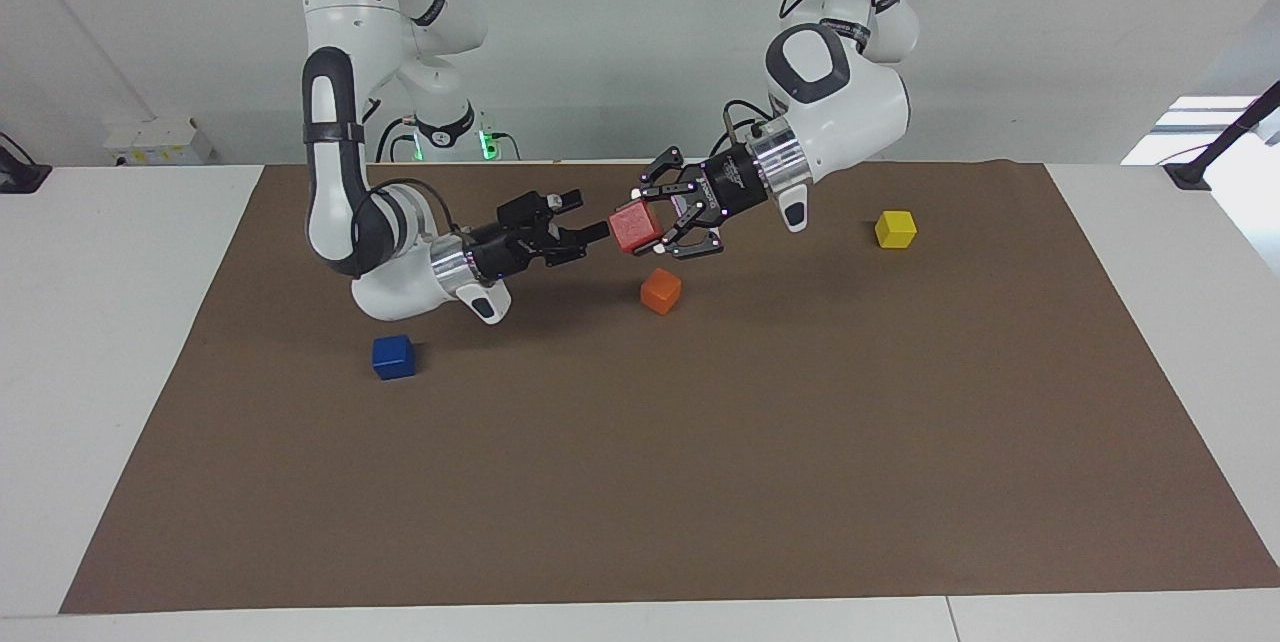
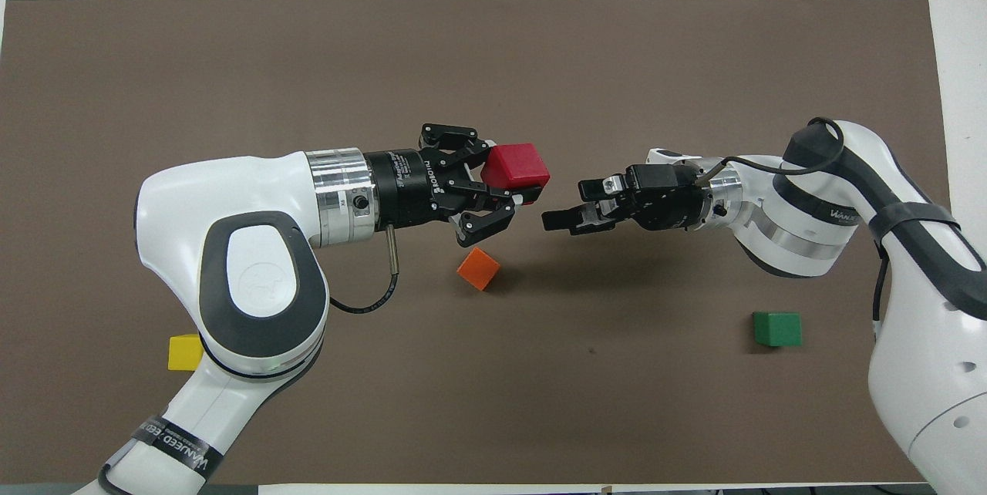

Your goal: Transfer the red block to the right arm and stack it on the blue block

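Up in the air between the two arms, the small glossy red cube (image 1: 635, 226) sits clamped in the left hand (image 1: 662, 218) over the middle of the brown mat. The right hand (image 1: 583, 232) hovers just beside it, fingers parted and not yet on the cube as far as either view shows. So lifting looks done; the handover itself and the stacking remain. The small dark blue cube (image 1: 393, 357) lies bare on the surface toward the right arm's end, farther from the robots than the right hand. The overhead view hides it under the right arm, yet shows a green cube (image 2: 777, 328) missing from the facing view.
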